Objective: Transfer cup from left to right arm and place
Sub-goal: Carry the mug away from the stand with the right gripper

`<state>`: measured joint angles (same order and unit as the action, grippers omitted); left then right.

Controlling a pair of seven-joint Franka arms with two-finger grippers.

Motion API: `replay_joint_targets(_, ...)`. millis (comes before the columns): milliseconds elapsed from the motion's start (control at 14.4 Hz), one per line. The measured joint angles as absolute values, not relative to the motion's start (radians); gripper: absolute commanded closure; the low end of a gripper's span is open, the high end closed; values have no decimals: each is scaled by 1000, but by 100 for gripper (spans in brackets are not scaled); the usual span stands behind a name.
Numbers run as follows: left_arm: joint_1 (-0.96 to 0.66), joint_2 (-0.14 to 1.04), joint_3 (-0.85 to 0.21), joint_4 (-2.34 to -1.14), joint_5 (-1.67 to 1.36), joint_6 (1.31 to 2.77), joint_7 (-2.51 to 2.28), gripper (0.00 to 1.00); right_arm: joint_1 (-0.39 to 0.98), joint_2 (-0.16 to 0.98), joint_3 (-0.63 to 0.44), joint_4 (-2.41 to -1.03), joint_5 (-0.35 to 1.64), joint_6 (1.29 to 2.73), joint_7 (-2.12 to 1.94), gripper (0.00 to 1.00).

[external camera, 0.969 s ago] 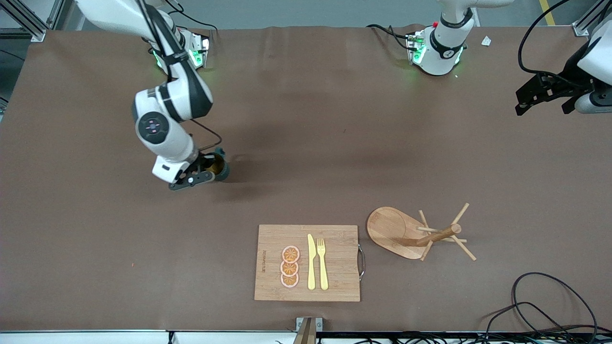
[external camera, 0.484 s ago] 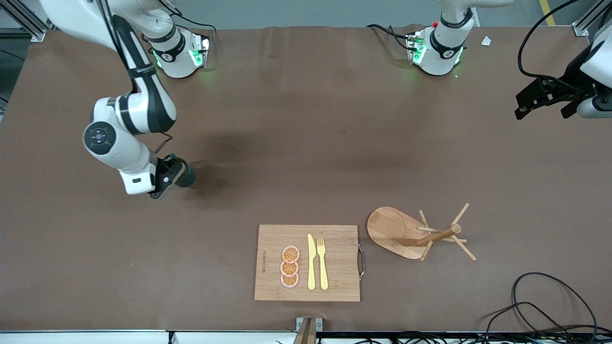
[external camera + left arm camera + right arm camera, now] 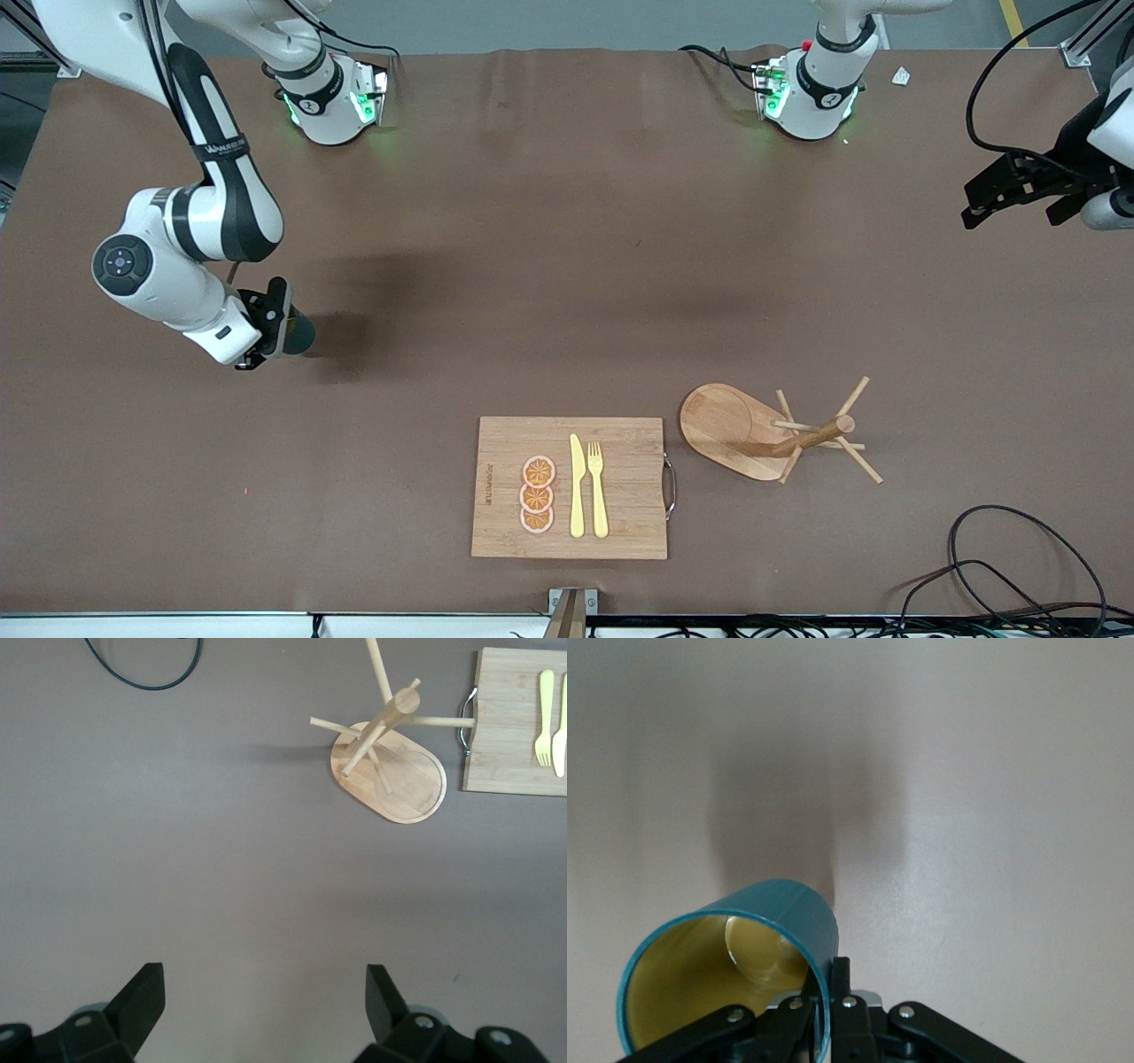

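In the front view most of the cup (image 3: 297, 332) is hidden by the right gripper (image 3: 270, 323), so only a dark teal edge shows past the black fingers; its handle cannot be made out in any view. The right wrist view shows it more plainly: the cup (image 3: 735, 970) is tilted with its mustard-tan inside facing the camera, and the right gripper (image 3: 824, 1010) is pinched on its rim, one finger inside the wall and one outside. It hangs over bare table (image 3: 567, 266) toward the right arm's end. The left gripper (image 3: 1019, 190) waits over the left arm's end of the table, partly cut off by the frame edge; in its own wrist view the left gripper (image 3: 266, 1001) has its fingers spread wide and empty, with the wooden peg rack (image 3: 388, 762) and the cutting board (image 3: 518, 722) on the table below it.
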<state>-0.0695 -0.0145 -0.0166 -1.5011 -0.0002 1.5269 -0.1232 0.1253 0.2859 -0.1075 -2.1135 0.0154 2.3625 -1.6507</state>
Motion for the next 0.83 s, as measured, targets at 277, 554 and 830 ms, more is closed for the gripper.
replay_joint_targets(277,-69,-2,-17,-1501,-1,1528,-123,0,107,317,-106,-2105,16,2377,-1848,100)
replay_joint_targets(554,-69,1,-17,-1499,-1,1528,-123,0,46,339,-106,-2105,16,2409,-1961,100)
replay_joint_targets(830,-69,1,-17,-1496,-1,1528,-123,0,19,365,-103,-2103,16,2437,-2035,100)
